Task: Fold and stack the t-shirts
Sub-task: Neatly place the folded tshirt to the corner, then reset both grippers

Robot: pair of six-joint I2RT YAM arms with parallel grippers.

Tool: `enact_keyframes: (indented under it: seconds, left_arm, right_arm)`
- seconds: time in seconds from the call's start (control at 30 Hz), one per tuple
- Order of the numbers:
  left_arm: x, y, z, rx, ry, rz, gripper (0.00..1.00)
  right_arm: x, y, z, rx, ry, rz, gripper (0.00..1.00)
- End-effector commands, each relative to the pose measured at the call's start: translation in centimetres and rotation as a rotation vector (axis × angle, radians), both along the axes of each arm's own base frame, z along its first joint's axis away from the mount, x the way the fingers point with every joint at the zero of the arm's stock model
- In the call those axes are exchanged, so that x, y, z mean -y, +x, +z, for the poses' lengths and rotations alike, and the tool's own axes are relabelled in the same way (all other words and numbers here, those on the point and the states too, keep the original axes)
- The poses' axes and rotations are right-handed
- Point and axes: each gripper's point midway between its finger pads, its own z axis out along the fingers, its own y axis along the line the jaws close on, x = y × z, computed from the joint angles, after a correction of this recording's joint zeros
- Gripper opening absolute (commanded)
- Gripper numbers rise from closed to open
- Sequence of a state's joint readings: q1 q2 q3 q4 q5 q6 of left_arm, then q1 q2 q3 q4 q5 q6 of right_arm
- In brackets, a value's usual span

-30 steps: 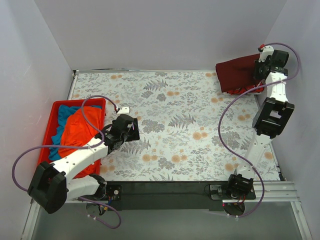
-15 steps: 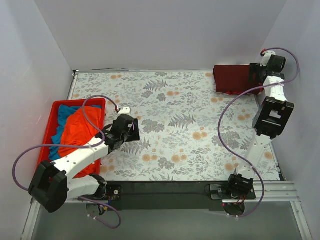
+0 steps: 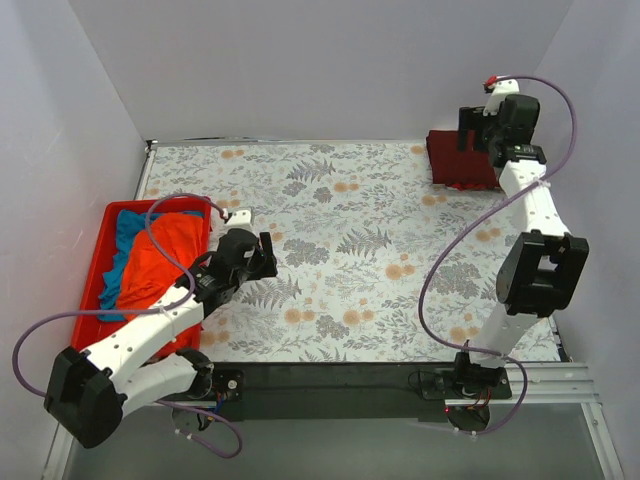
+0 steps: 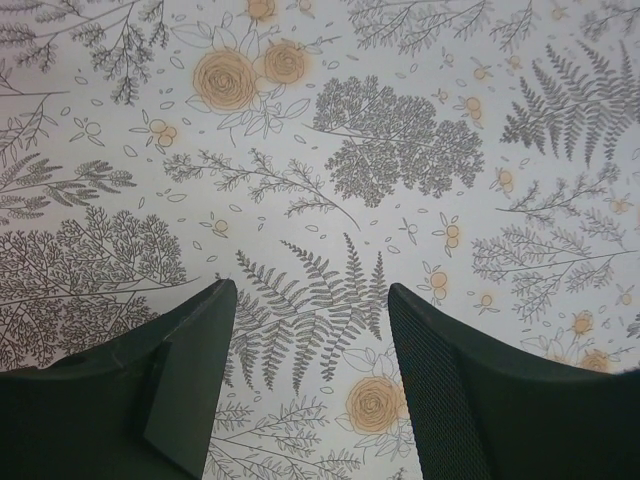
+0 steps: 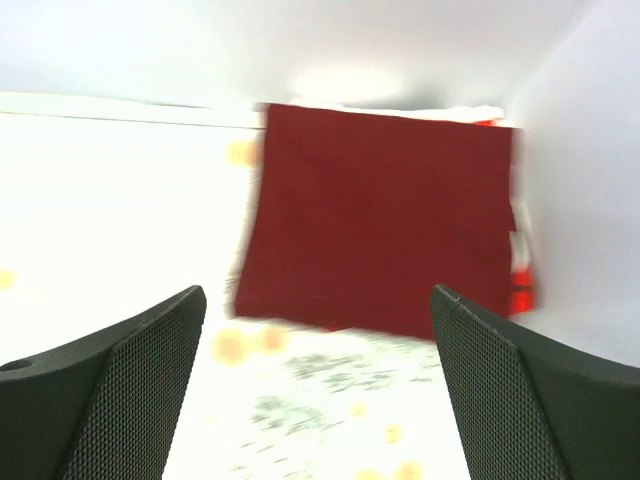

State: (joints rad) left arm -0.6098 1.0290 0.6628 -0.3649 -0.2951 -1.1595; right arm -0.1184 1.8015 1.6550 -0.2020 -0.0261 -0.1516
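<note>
Took in the tabletop (image 3: 350,260) first, printed with ferns and flowers. Found the red bin (image 3: 158,203) at its left edge, holding the orange t-shirt (image 3: 150,265) heaped over the blue t-shirt (image 3: 128,228), both unfolded. Found the maroon t-shirt (image 5: 385,220) in the far right corner, folded to a neat rectangle and laid on a red t-shirt (image 5: 519,285), the latter showing only at the edges, with white print at the right side. Saw the right pincer (image 5: 318,300) released and gripping nothing, raised above that stack and apart from the cloth. Could not read more there, with the wrist view blurred and washed out. Saw the left pincer (image 4: 310,300) part open and likewise bare of cloth, over the print just right of the bin.

Judged the stack two shirts deep, and the step in hand to be fetching the next shirt from the bin, most likely with the left arm. To do it well, needed to swing left over the bin wall, come down on a raised ridge of the orange cloth, and pinch that layer alone, not the blue beneath. Needed then to lift high enough to carry the hem over the rim before moving to the middle. Best kept the right arm well off the stack, to avoid snagging the fold.
</note>
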Motion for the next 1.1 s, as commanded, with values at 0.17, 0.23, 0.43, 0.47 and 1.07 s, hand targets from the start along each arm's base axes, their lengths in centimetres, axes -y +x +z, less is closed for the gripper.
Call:
enact_keyframes:
  seconds: [0.17,0.23,0.43,0.47,1.07]
  left_arm:
    - [-1.8,0.0,5.4,0.177,-0.074,0.077,0.62]
    - [-2.5,-0.2,6.6,0.221,-0.086,0.103,0.63]
    - [-4.7,-1.2,9.7,0.326,-0.140,0.177,0.65]
    - [-5.0,-1.4,10.0,0.335,-0.144,0.185,0.65]
    - [-9.5,-4.6,11.3,0.408,-0.175,0.323,0.76]
  right_arm:
    - [-5.8,-9.6,6.7,0.122,0.191,0.064,0.98]
    - [-6.0,-13.3,8.5,0.161,0.197,0.058,0.98]
    - [-6.9,-23.6,9.3,0.237,0.181,0.086,0.98]
    - [-7.0,-24.7,9.3,0.259,0.170,0.079,0.98]
    - [-9.2,-33.8,0.5,0.379,0.229,0.139,0.98]
